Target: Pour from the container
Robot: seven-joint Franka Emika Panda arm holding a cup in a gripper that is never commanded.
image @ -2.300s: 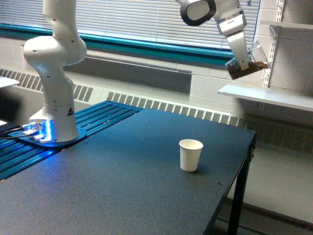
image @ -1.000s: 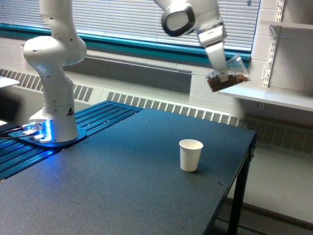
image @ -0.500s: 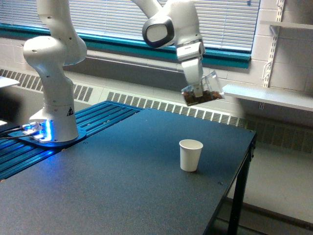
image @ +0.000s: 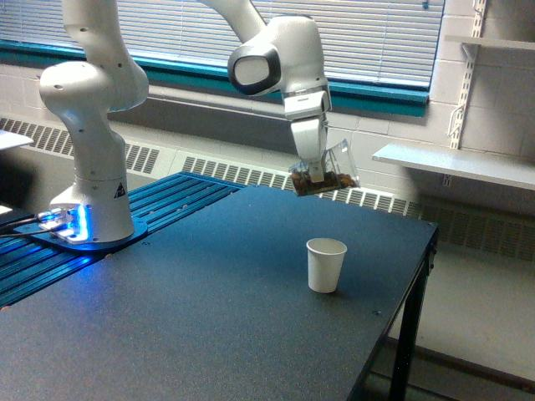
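A: Where's the container [image: 328, 173]?

B: Pinched in the claw [image: 318, 175], tilted, hanging above the bench [image: 209, 309], up and just left of the paper cup [image: 325, 264].

A: Pouring advice?

B: Centre its lip over the cup's mouth first, then tip slowly.

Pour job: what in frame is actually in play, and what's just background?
In play:
- claw, shut on the clear container
- clear container with brown bits, tilted, held above the table
- white paper cup, upright on the table, the likely target

Background:
- black table
- wall shelf
- window blinds
- radiator grille
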